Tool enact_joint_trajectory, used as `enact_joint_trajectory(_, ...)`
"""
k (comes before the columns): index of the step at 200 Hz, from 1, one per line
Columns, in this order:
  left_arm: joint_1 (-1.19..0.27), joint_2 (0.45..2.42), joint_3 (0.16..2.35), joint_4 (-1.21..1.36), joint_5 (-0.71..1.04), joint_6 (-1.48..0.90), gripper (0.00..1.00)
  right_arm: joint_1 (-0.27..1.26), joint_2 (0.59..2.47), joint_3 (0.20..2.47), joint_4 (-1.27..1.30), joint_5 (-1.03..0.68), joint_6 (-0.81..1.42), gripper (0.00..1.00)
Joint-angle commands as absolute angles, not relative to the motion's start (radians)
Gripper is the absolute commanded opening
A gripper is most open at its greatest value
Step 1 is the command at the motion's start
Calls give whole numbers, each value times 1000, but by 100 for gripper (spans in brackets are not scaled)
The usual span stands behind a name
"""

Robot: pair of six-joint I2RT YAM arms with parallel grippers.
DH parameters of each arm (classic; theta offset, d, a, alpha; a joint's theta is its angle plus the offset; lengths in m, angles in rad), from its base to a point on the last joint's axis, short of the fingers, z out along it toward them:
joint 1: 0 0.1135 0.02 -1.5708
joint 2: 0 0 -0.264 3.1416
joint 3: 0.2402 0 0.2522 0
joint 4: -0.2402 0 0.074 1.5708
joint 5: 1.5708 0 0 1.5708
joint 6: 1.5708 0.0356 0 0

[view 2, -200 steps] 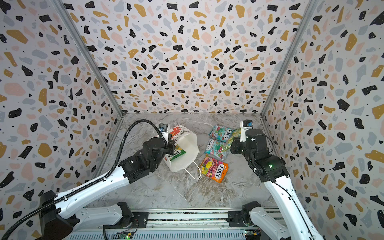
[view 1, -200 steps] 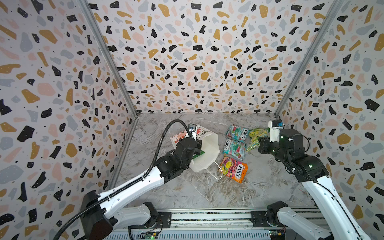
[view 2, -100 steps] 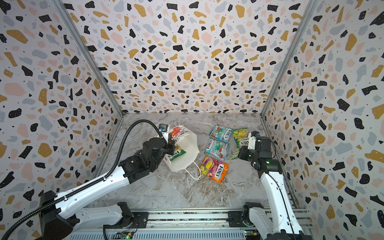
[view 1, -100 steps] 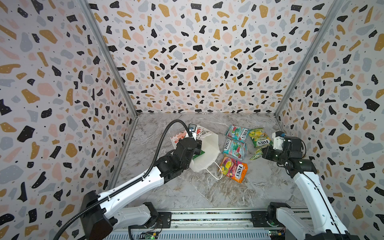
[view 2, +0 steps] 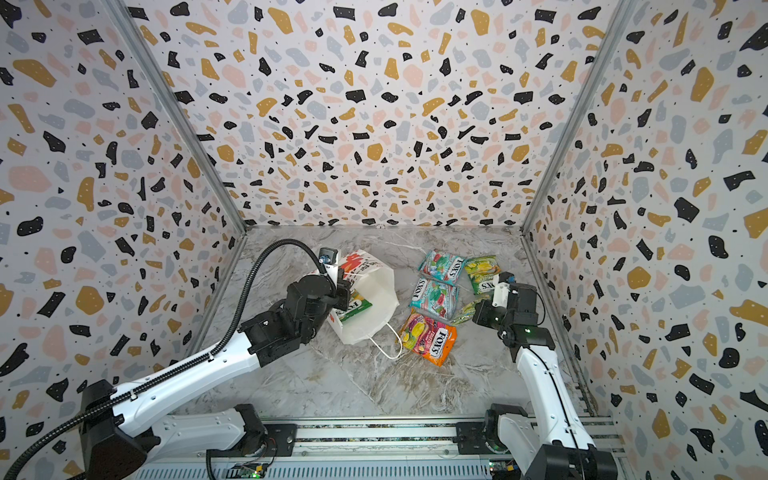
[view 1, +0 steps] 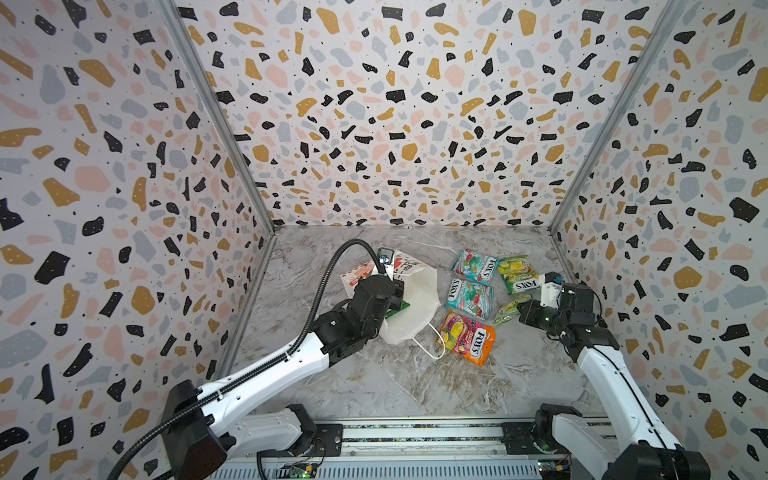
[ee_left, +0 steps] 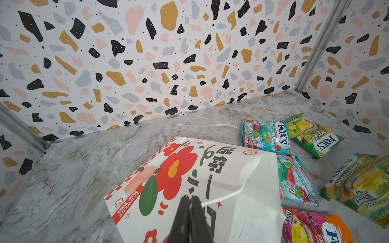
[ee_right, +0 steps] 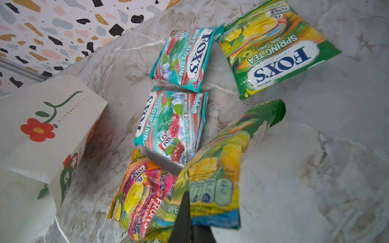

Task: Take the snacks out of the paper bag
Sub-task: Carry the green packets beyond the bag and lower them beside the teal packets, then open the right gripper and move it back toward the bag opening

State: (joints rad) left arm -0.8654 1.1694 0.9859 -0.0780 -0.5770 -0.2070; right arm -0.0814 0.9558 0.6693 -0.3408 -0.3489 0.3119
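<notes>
Yellow-green, the spring-tea pouch (ee_right: 219, 168) hangs low over the bench (view 1: 374, 386) from my right claw (ee_right: 187, 195), clamped tight on its end, while a green pouch (view 2: 356, 308) lies in the paper bag (view 2: 370, 286) at nine o'clock of it in a top view, nearer my left claw (ee_left: 189, 198), itself pinched closed on the bag's edge.

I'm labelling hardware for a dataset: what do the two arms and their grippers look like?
Both arms have white shells and black joints. A black ribbed hose runs along the left arm. The right arm has no such hose. The left gripper and right gripper have slim black fingers.
</notes>
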Motion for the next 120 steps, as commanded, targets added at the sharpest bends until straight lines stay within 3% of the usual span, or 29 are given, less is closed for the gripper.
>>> enact_joint_trajectory(1,-866,1170,1002,-58,-580,-216,0,-86,944,664,-336,-292,318,3)
enact_joint_trajectory(43,-866,1174,1001,-57,-574,-218,0,-86,891,638,-359,-189,343,15)
enact_joint_trajectory(88,-866,1175,1000,-58,-571,-221,0,-86,836,645,-392,-44,375,46)
enact_joint_trajectory(120,-866,1178,1001,-59,-568,-221,0,-87,820,651,-400,0,384,51)
